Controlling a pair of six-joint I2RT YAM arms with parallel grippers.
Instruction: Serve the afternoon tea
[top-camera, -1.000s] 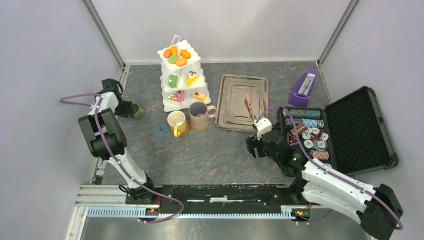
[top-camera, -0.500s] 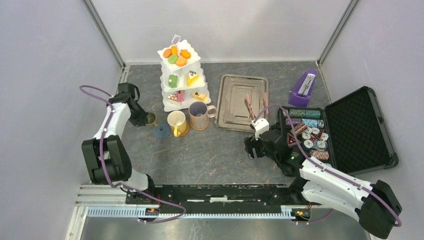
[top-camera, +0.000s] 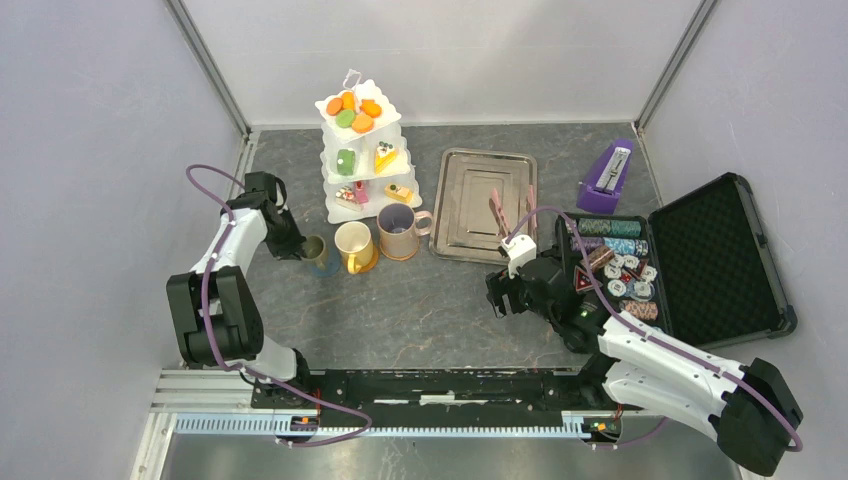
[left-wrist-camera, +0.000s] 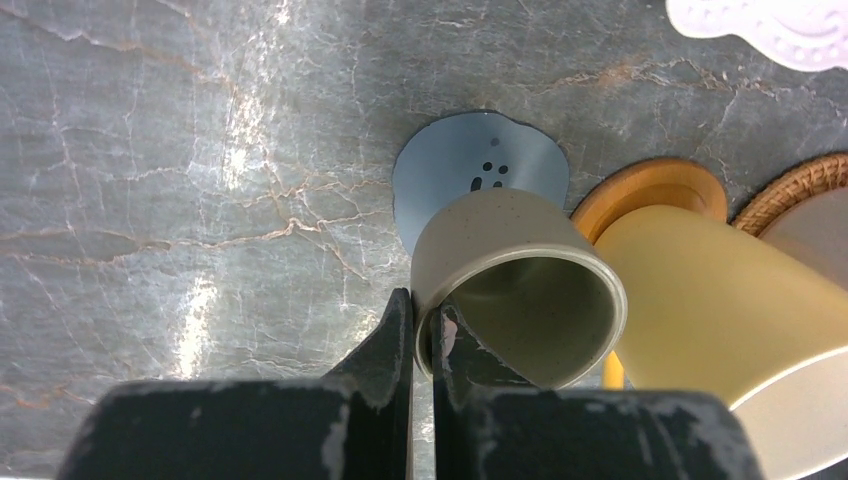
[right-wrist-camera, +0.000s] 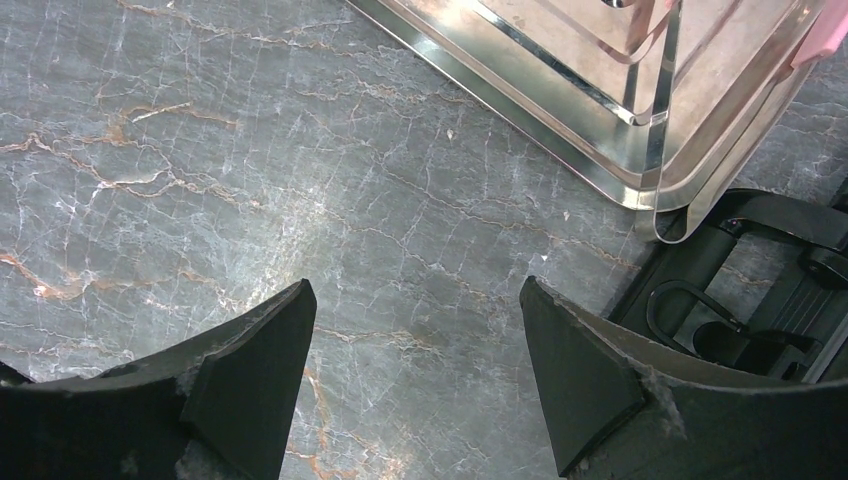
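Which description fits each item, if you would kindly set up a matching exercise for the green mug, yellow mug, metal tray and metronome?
Things:
1. green mug
2. yellow mug
3. tray
4. metronome

Descriptions:
A. holds tongs
B. rim pinched by the left gripper
C. beyond the open case
D. stands on an orange coaster

Pairs: 1-B, 2-D, 3-A, 4-C

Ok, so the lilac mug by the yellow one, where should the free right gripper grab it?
Probably the rim of the lilac mug beside its handle, coming from above on the tray side with the right gripper. It stands upright, mouth open, handle pointing toward the tray; the yellow mug crowds its left and the stand sits behind.
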